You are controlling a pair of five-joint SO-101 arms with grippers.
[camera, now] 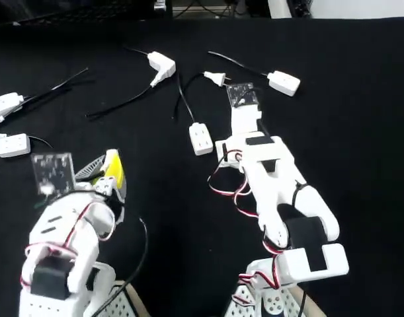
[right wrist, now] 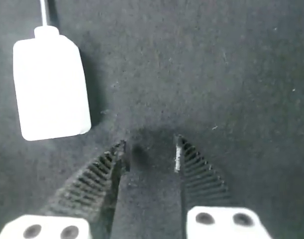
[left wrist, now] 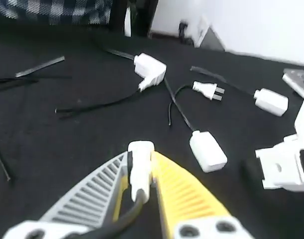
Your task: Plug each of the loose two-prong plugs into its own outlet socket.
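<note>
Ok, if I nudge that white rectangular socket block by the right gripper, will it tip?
Probably slides, not tips: the white rectangular socket block lies flat on the black table. Looks light; its thin cord may pivot it.

You have one white plug (left wrist: 141, 172) pinched in the left end effector (left wrist: 140, 155), its black cord trailing back. On the black tabletop (camera: 347, 132) lie a socket block with a plug (camera: 162, 66) in it and a slim two-prong plug (camera: 215, 78), whose cord crosses that of a flat socket block (camera: 200, 139). Another socket block (camera: 283, 82) sits apart from them. All of them are white.
</note>
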